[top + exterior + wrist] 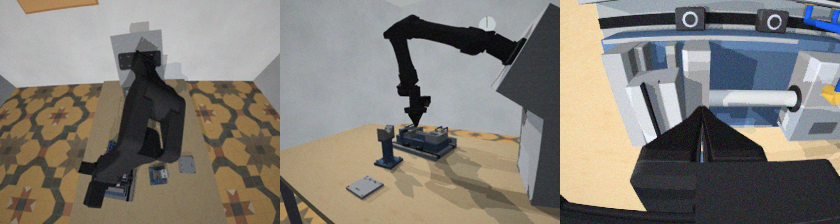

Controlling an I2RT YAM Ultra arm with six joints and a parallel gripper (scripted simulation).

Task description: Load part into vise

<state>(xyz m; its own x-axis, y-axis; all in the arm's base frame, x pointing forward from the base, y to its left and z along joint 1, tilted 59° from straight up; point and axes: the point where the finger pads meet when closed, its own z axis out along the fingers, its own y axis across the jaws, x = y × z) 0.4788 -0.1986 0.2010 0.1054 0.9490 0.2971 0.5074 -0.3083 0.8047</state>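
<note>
My gripper (702,112) is shut and empty, with its tips pressed together into a point. It hangs just above the vise (425,141), over the jaw on the cylinder's rod. In the wrist view a grey block with a dark groove on top, the part (655,106), lies in the vise beside the left-hand grey jaw (619,91). A light jaw block (695,66) stands right of it, on the pale rod (754,100) that runs to the cylinder (813,97). My fingertips are just right of the part. I cannot make out the work stop.
The V-block (386,134) stands on its blue post left of the vise and holds nothing. The grey infeed plate (365,186) lies bare near the table's front edge. In the top view the arm hides most of the vise (119,188).
</note>
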